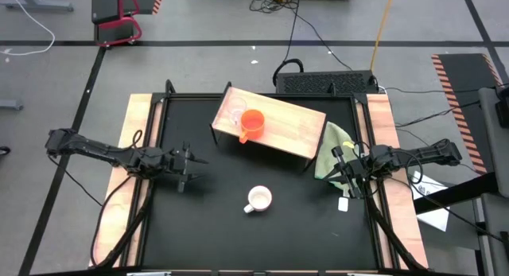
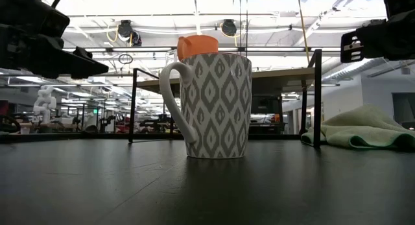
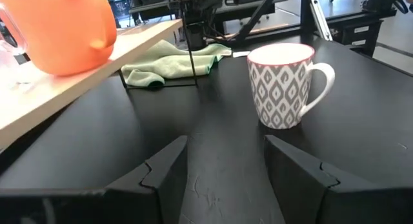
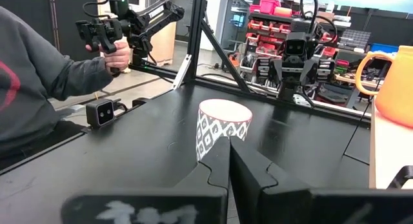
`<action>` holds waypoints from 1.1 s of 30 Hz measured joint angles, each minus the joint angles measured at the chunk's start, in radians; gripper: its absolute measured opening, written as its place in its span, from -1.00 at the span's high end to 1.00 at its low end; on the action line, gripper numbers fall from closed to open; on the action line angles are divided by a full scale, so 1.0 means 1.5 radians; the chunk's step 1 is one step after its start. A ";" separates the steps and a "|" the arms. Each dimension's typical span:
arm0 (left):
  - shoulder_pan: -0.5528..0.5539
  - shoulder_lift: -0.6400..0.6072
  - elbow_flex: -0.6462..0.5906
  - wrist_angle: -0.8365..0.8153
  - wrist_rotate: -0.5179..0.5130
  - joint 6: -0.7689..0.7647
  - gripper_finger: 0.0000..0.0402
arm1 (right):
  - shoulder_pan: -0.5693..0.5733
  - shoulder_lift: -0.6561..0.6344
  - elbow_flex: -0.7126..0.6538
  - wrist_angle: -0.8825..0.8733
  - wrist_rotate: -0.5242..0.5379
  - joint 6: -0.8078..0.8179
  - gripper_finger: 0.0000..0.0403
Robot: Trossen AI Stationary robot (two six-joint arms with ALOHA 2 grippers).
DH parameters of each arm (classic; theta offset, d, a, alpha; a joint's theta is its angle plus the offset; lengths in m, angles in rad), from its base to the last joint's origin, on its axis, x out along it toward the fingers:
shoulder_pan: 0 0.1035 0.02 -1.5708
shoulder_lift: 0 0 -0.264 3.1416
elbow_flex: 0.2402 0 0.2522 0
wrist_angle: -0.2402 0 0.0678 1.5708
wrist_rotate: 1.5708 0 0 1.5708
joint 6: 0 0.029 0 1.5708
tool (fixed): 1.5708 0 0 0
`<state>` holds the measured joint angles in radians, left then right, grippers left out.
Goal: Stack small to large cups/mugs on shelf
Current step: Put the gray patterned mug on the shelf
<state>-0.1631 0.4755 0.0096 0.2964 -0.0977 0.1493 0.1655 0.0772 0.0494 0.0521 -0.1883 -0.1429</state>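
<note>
A white mug with a grey pattern (image 1: 258, 199) stands upright on the black table, near its middle, its handle toward the left. The orange-red mug (image 1: 252, 123) and a small clear cup (image 1: 235, 115) stand side by side on the wooden shelf (image 1: 294, 125) at the table's far side. My left gripper (image 1: 193, 166) hovers open at the table's left, pointing level toward the white mug (image 3: 284, 85), well short of it. My right gripper (image 1: 339, 170) is shut at the table's right edge, holding nothing; it points at the white mug (image 4: 219, 130) from afar.
A pale green cloth (image 1: 332, 149) lies on the table by the shelf's right end, close to my right gripper. The shelf's thin black legs (image 2: 133, 105) stand behind the white mug. A person's sleeve and hand (image 4: 39, 75) show beyond the table's near edge.
</note>
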 joint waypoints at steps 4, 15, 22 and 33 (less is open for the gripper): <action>0.000 -0.001 0.000 0.002 0.000 0.007 -0.01 | 0.000 0.000 0.000 0.000 0.000 0.006 1.00; 0.000 -0.001 0.000 0.013 0.065 0.069 0.80 | 0.000 0.000 0.000 0.000 0.000 0.020 1.00; 0.000 -0.001 0.000 0.043 0.000 0.086 0.98 | 0.000 0.000 0.000 0.000 0.000 0.025 1.00; 0.000 -0.077 0.000 0.030 0.006 0.119 0.99 | 0.000 0.003 -0.016 0.028 -0.002 0.055 1.00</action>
<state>-0.1631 0.3603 0.0101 0.3420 -0.0887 0.3285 0.1658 0.0824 0.0253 0.0945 -0.1911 -0.0604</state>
